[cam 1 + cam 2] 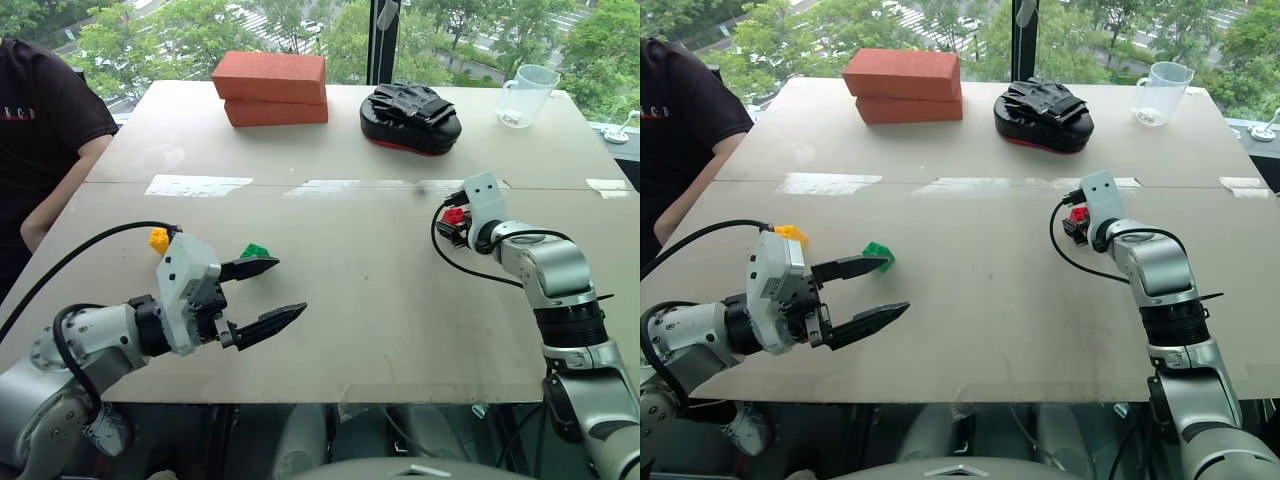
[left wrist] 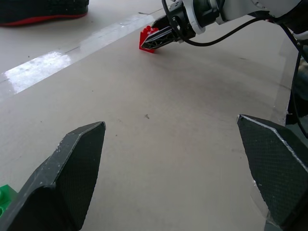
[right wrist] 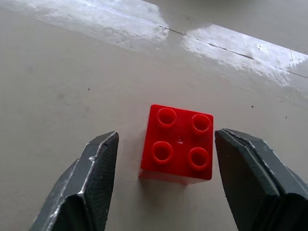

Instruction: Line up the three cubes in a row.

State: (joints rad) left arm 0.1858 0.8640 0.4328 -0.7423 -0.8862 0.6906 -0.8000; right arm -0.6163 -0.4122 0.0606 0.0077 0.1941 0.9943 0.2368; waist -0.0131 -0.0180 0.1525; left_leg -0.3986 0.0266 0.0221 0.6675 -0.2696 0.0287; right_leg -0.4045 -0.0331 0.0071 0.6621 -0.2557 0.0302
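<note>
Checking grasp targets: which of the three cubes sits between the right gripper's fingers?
The red cube. It sits studs-up on the table between the right gripper's fingers, gaps on both sides. The green cube and yellow cube lie by the left gripper.

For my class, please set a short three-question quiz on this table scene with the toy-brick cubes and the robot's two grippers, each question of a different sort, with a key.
1. True or false: the red cube sits between the right gripper's fingers.
2. Which cube lies nearest the left gripper? A yellow, B green, C red.
3. Fill in: the two large orange-red bricks are ____ on each other.

Key: 1 true; 2 B, the green cube, with the yellow cube beside the wrist; 3 stacked.
</note>
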